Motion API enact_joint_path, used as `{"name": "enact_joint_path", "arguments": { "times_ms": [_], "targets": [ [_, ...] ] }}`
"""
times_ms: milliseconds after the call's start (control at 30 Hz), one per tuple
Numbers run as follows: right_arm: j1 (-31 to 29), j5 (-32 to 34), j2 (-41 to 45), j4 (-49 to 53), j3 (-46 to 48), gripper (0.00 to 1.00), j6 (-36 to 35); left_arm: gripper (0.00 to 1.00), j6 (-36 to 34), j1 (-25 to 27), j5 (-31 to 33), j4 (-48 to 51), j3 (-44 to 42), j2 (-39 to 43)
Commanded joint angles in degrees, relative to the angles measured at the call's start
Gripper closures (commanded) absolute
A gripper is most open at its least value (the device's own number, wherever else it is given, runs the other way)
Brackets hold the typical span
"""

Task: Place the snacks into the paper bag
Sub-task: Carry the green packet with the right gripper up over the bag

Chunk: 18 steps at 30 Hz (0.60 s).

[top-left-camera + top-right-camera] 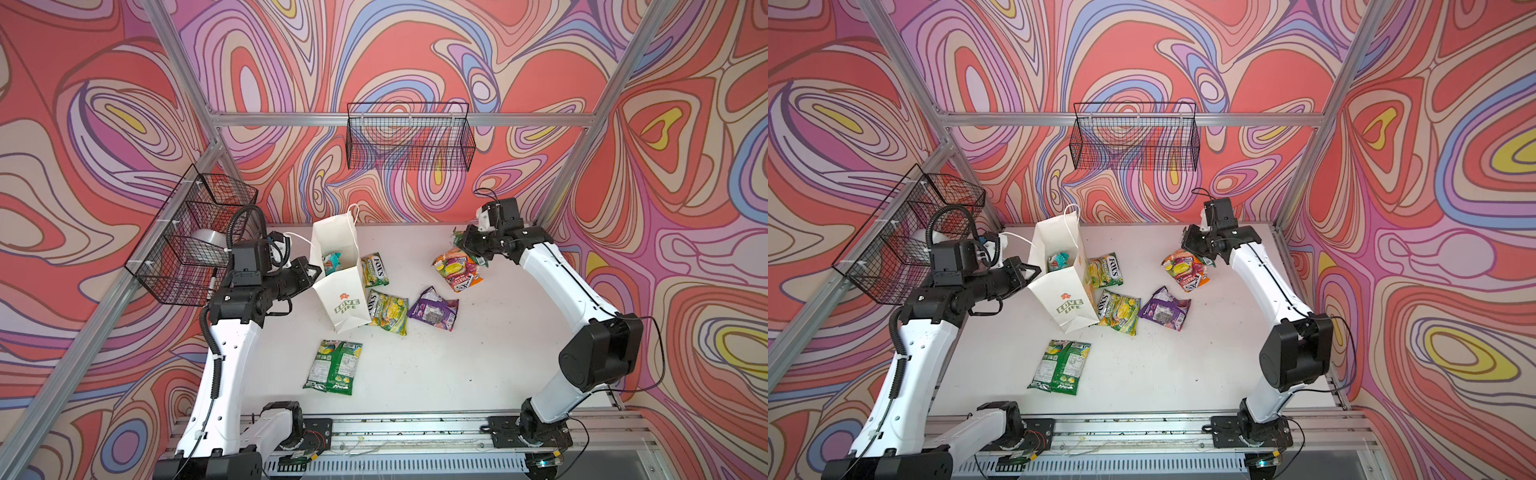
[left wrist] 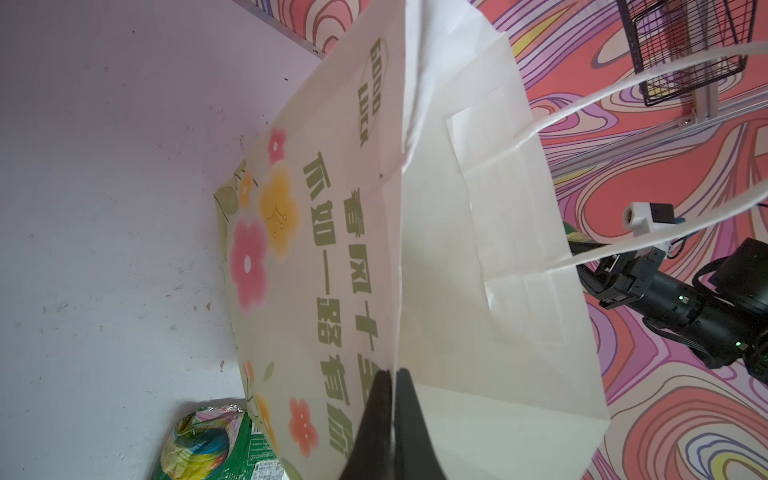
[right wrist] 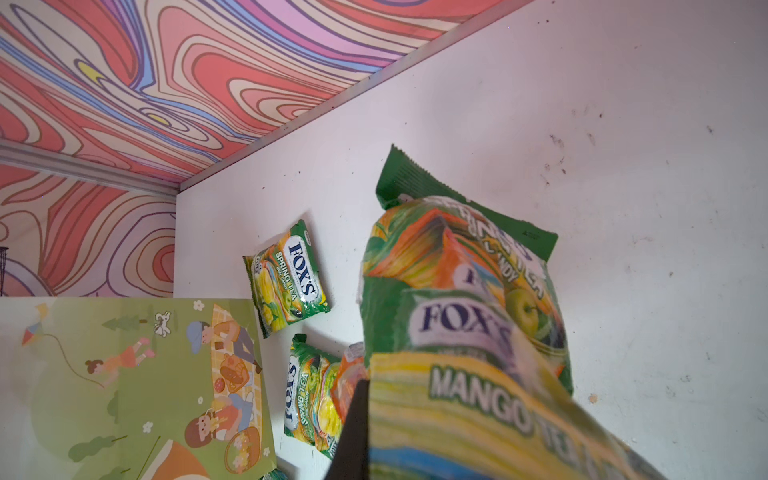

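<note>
**One Snack Bagged, Most Waiting**

At six o'clock, two green foil packets [image 1: 333,365] are lying on the white table [image 1: 478,353]. Mid-table, green-yellow crinkly packets [image 1: 388,312] and a purple one [image 1: 433,309] are waiting. At eleven, the left gripper [image 1: 316,272] is pinching the rim of the white printed paper bag [image 1: 345,307] (a teal-pink packet [image 1: 333,262] is showing inside). At one, the right gripper [image 1: 462,245] is clamping a green mango-tea packet [image 3: 478,407] above an orange packet [image 1: 457,272].

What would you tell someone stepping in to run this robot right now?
Left gripper: shut on the rim of the white paper bag with cord handles, which stands upright and open.
Right gripper: shut on a green-yellow crinkly candy packet, back right of the white table.
Done: one teal-pink packet is in the bag.
Left: the held packet, the orange packet by the right gripper, two green-yellow packets beside the bag, the purple packet, the green packets at the front.
</note>
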<state>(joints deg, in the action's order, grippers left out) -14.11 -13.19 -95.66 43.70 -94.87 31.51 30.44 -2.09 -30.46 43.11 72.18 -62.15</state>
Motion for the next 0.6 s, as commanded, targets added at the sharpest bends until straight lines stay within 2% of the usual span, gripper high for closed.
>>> {"name": "enact_joint_path", "arguments": {
  "times_ms": [0, 200, 367, 567],
  "targets": [
    [-2.56, 1.92, 3.67, 1.0, -5.87, 1.0, -3.0, 1.0, -1.23, 0.85, 0.0, -2.39, 3.7, -0.5],
    [-7.31, 4.05, 3.46, 3.81, -12.14, 1.0, -4.15, 1.0, -3.72, 3.57, -0.16, -3.25, 3.27, -1.43],
    [-11.73, 6.05, 1.71, 5.47, -18.18, 1.0, -4.95, 1.0, -4.79, 3.69, -1.42, -6.53, -2.0, -0.45],
    [-17.07, 6.31, -2.62, 7.49, -28.66, 1.0, -6.02, 1.0, -5.44, 3.67, -2.88, -7.95, -3.26, 1.79]
  ]
}}
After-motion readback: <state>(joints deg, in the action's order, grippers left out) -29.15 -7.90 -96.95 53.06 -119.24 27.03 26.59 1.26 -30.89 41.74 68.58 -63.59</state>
